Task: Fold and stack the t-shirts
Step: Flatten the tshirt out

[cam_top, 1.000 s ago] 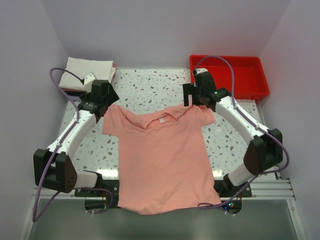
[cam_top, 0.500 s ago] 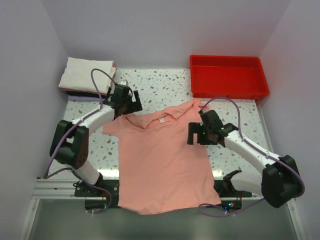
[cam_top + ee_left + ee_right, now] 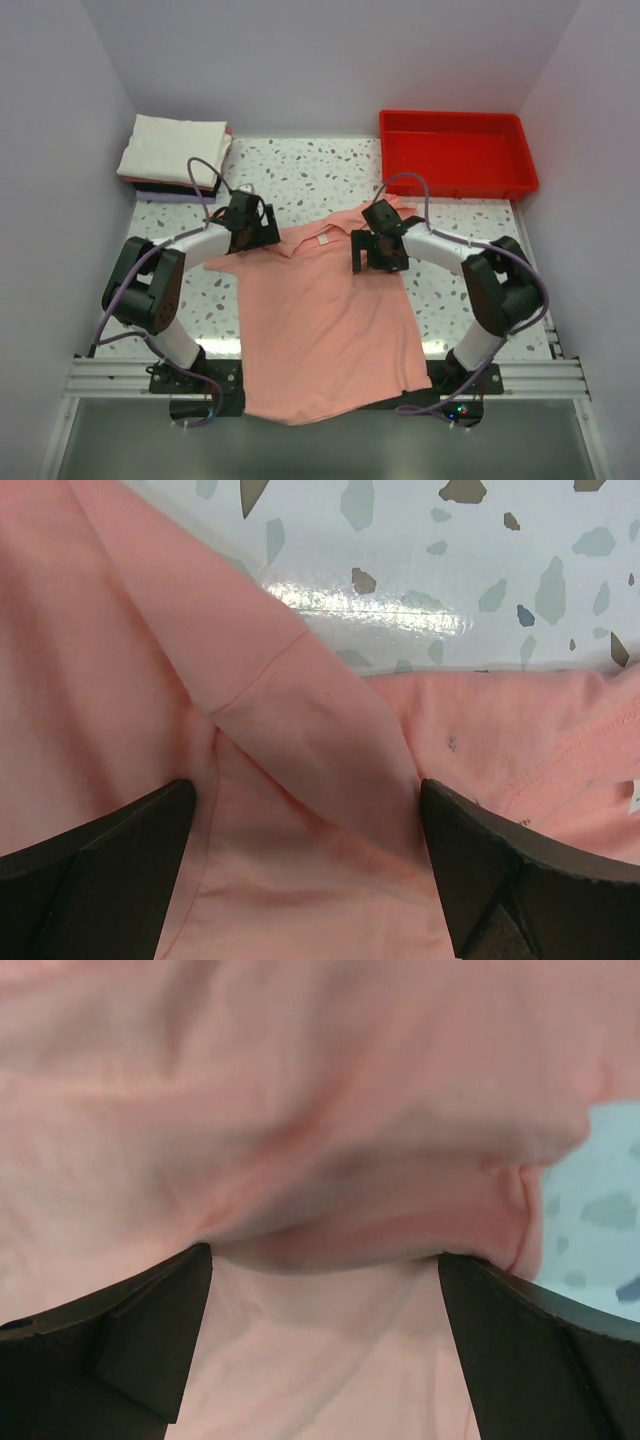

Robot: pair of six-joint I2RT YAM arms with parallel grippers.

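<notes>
A salmon-pink t-shirt (image 3: 325, 320) lies spread front-up on the speckled table, its white neck label (image 3: 323, 241) toward the back and its hem over the near edge. My left gripper (image 3: 250, 225) is low over the shirt's left shoulder, open, with a folded sleeve ridge (image 3: 300, 710) between its dark fingers (image 3: 100, 860). My right gripper (image 3: 372, 248) sits on the right shoulder, also open, straddling bunched pink cloth (image 3: 330, 1210). Neither is closed on the fabric. Folded t-shirts (image 3: 170, 148), cream on top, are stacked at the back left.
A red plastic tray (image 3: 400, 150) stands at the back right corner. Purple walls close in the table on three sides. Bare speckled tabletop (image 3: 300, 170) shows behind the shirt and to either side of it.
Both arms have dropped onto the shirt's shoulders. The right sleeve is now bunched toward the collar. Both grippers stayed open.
</notes>
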